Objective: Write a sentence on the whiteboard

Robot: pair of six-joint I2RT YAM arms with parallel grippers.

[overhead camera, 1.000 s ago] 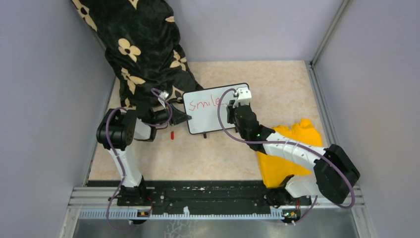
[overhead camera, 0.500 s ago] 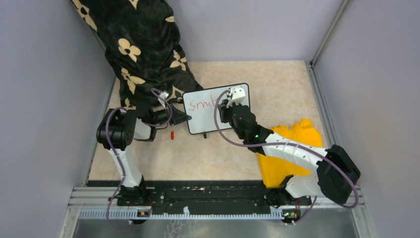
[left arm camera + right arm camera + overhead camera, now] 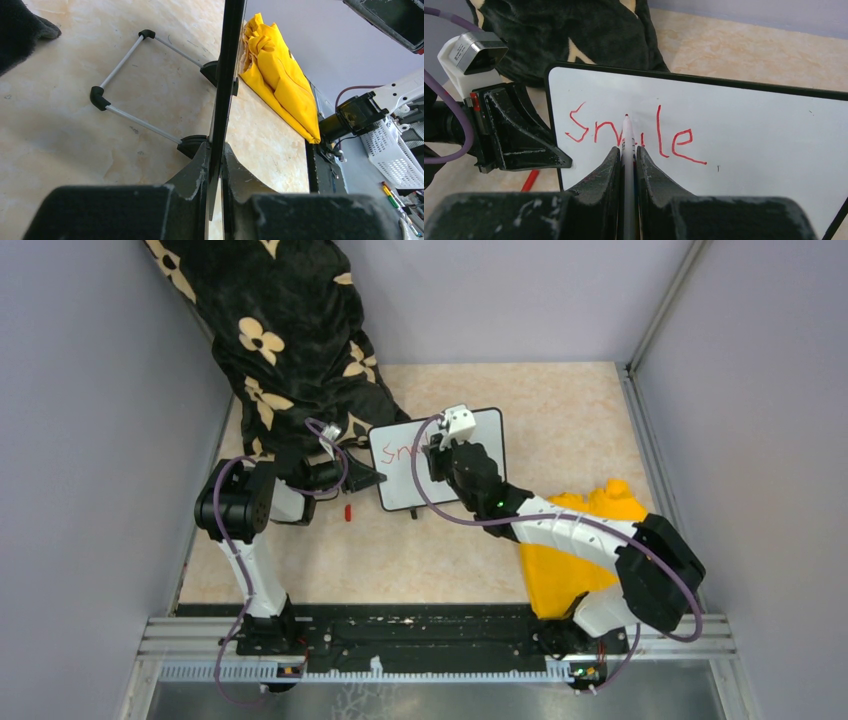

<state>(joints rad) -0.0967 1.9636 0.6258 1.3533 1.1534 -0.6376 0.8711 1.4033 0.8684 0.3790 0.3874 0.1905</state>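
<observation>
Whiteboard (image 3: 749,135) sits btwn the arms, left edge pinched by left gripper (image 3: 215,150). Right gripper (image 3: 626,150), jaws narrow, clamps marker (image 3: 626,127); tip touches board amid red sentence (image 3: 659,132), "Smile".

Glossy, smooth white on the whiteboard (image 3: 764,145), edged in thin black plastic. Bare silvery metal for the stand rods (image 3: 142,122), capped in black plastic. Smooth white plastic on the marker (image 3: 627,142). Soft, matt, creased yellow cloth (image 3: 280,75). Plush black blanket (image 3: 280,330). Smooth stone-patterned beige tabletop (image 3: 60,125), faint sheen.
</observation>
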